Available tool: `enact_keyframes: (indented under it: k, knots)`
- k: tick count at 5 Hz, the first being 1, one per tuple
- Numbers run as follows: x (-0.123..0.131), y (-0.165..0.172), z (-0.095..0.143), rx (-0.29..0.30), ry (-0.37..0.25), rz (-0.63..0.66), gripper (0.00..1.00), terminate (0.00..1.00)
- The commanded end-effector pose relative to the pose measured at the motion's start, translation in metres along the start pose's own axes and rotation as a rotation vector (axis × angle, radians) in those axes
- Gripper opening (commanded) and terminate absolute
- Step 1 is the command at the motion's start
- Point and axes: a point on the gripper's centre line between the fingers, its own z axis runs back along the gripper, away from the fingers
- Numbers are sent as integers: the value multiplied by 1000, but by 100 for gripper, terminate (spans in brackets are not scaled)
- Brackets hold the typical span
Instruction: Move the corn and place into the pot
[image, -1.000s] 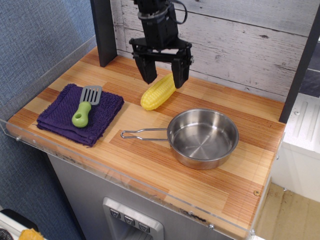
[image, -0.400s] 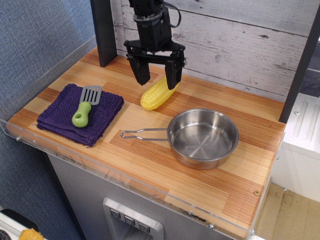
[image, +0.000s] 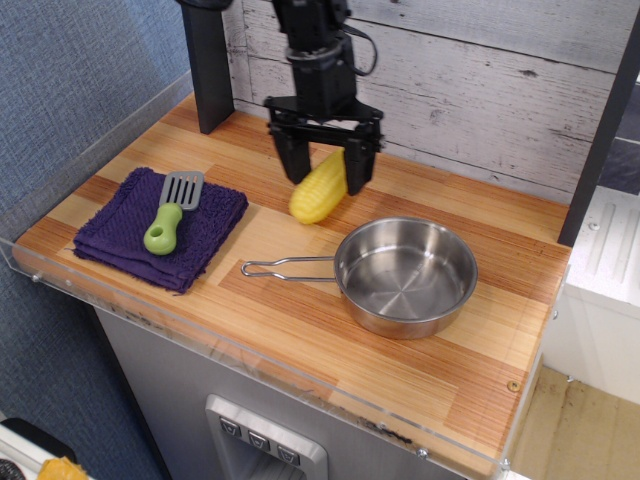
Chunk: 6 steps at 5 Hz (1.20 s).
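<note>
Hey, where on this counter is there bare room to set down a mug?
The wooden counter is bare right of and in front of the pot, and between the purple towel and the pot's handle. It's crowded at the back middle, where the end effector is open around the corn. The spatula lies on the towel.

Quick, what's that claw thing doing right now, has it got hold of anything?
Gripper: open around the corn, one finger on each side of its upper end; the pot holds nothing.
</note>
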Motion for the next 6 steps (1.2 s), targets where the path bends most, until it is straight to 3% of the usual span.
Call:
enact_keyframes:
  k: [1,4,5,6]
  knots:
    - [5,1,-14,20,-81,35,100,0]
    - [9,10,-26,2,-48,69,100,0]
    - [8,11,-26,-2,-77,74,100,0]
    - [8,12,-25,-7,-75,74,0,0]
